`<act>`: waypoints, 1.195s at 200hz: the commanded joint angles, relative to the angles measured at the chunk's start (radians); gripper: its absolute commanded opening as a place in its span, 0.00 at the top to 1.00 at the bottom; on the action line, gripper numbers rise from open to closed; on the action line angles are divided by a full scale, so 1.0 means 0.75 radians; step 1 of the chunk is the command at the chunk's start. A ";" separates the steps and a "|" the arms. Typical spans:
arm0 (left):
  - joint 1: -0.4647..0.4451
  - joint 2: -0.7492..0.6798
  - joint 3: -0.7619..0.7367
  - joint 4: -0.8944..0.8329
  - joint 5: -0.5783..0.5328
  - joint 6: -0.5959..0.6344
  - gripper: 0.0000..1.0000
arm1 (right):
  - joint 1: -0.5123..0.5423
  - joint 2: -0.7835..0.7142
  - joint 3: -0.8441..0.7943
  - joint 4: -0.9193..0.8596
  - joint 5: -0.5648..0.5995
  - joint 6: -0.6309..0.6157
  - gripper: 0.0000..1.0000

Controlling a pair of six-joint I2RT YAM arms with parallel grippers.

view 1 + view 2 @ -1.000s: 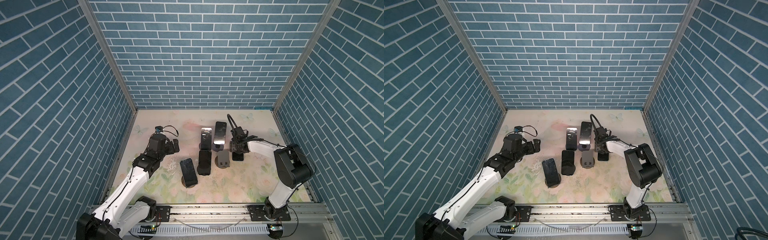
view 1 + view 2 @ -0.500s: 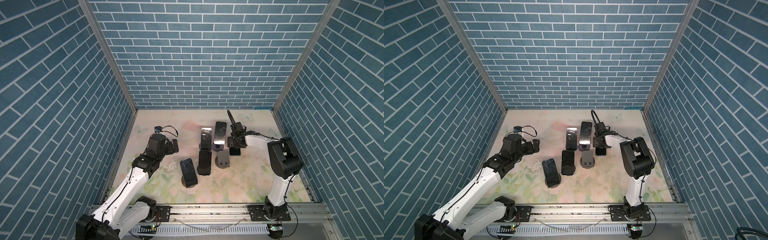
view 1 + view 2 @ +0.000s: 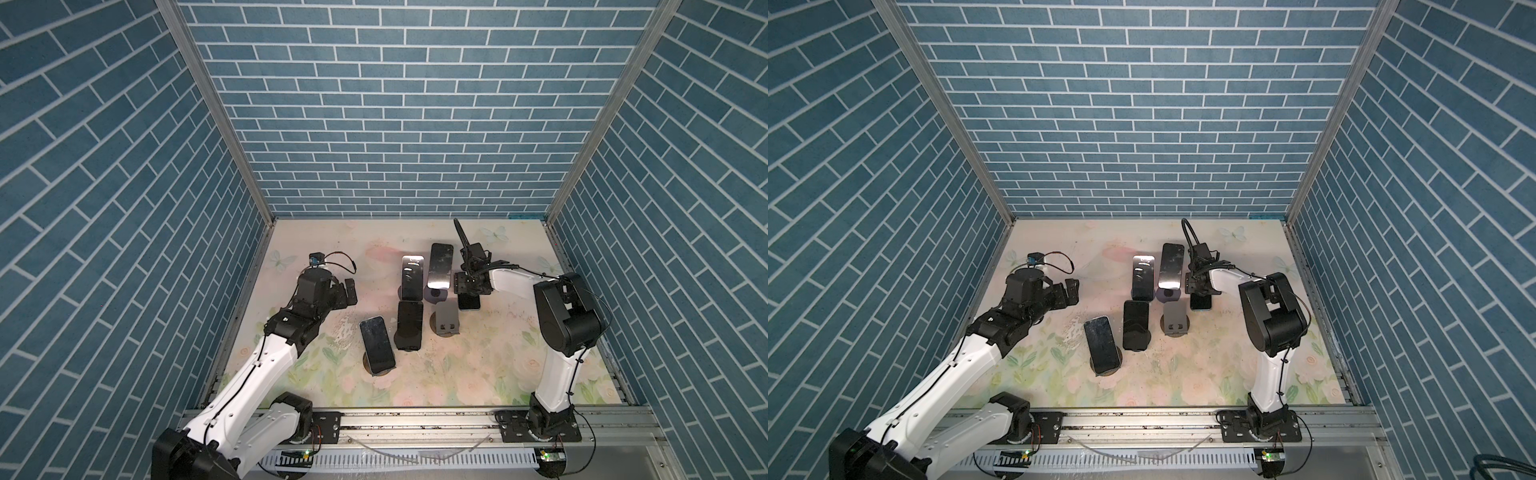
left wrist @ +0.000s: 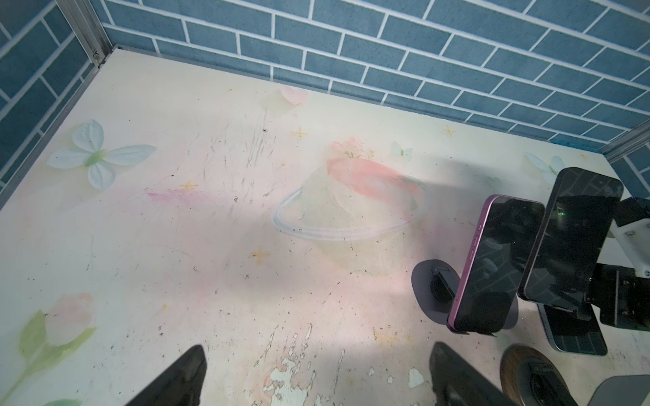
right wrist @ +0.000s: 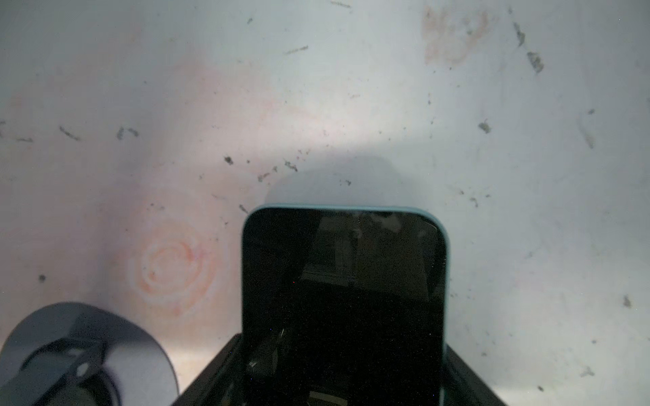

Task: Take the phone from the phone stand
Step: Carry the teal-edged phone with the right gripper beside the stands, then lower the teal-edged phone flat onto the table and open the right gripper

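I am seeing wide bare table (image 4: 176, 228) lying open ahead of the left gripper (image 4: 316, 351), right up to the back wall (image 4: 351, 52). A cluster is blocking the middle: the purple phone (image 3: 411, 276) and the tall phone (image 3: 440, 264) are standing just beside each other, with the black phone (image 3: 409, 328) and the front phone (image 3: 376, 349) closing the near side. The empty stand (image 3: 446, 318) is sitting just beside the flat phone (image 3: 469, 303), and the right gripper (image 3: 469, 291) is hanging over that phone, leaving a narrow lane. The front right corner is lying open.

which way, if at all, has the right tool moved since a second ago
Yes: against the empty grey stand, the right tool has shifted slightly toward the back wall and a little left.
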 commanded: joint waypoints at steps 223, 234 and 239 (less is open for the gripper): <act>-0.007 -0.105 -0.034 -0.065 -0.015 0.004 0.00 | 0.024 -0.520 -0.078 -0.245 0.036 0.085 0.18; -0.007 -0.106 -0.034 -0.066 -0.006 0.001 0.00 | 0.049 -0.582 -0.099 -0.263 0.032 0.106 0.18; -0.007 -0.107 -0.033 -0.069 -0.002 -0.001 0.00 | 0.066 -0.605 -0.106 -0.275 0.034 0.117 0.17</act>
